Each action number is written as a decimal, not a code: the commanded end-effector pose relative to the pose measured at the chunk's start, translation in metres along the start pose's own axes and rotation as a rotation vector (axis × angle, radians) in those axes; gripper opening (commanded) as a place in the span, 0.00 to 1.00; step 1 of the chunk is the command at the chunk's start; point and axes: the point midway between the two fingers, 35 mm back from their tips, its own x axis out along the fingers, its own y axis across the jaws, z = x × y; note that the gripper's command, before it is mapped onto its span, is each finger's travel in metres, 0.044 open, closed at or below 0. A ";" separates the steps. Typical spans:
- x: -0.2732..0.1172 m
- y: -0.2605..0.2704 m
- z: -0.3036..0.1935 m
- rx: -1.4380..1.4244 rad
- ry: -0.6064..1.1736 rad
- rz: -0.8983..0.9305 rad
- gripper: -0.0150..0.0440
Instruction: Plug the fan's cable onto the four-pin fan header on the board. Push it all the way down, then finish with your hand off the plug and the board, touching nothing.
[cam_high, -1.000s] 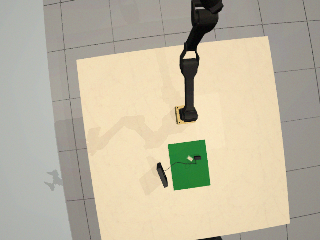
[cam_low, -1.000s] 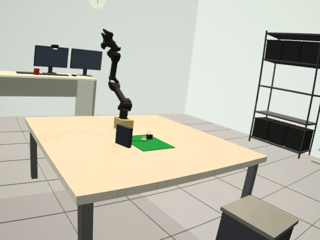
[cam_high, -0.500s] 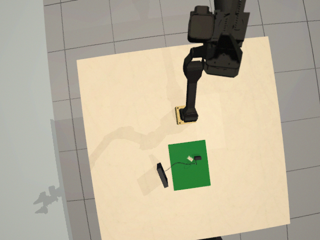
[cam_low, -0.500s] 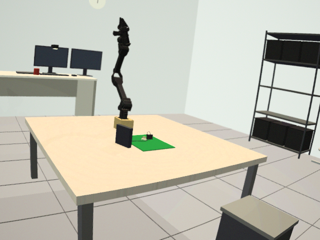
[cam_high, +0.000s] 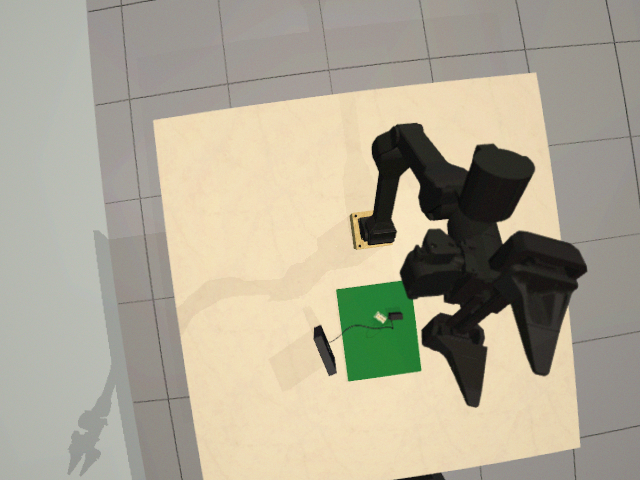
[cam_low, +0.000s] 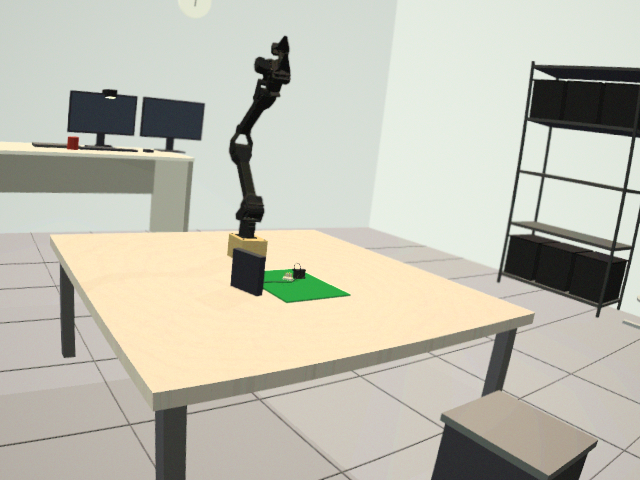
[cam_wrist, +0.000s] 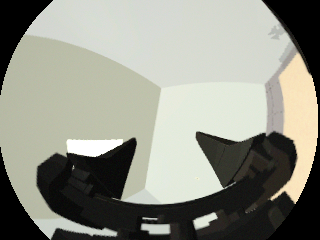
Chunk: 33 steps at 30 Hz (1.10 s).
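The green board (cam_high: 379, 361) (cam_low: 315, 294) lies on the table. A small whitish piece (cam_high: 379, 317) (cam_low: 287, 277), apparently the header, sits on it. The small black plug (cam_high: 395, 315) (cam_low: 298, 273) shows right beside that piece, not over it; whether they touch is too small to tell. The thin cable (cam_high: 356, 325) runs from there to the fan (cam_high: 324, 351) (cam_low: 248, 271), a dark square block upright left of the board. My gripper (cam_high: 507, 389) (cam_wrist: 166, 138) is open and empty, high above the table and away from the plug. The pins cannot be made out.
The arm's yellow base (cam_high: 355, 237) (cam_low: 237, 248) stands behind the board. The fan stands close to the board's left edge, with the cable crossing that edge. The wrist view shows mostly walls, with a strip of table (cam_wrist: 300, 120) at its right.
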 end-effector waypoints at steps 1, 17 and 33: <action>0.015 -0.051 -0.022 -0.022 0.067 -0.133 1.00; -0.007 -0.302 -0.093 -0.128 0.372 -0.825 1.00; -0.180 -0.492 -0.119 0.011 0.549 -1.726 1.00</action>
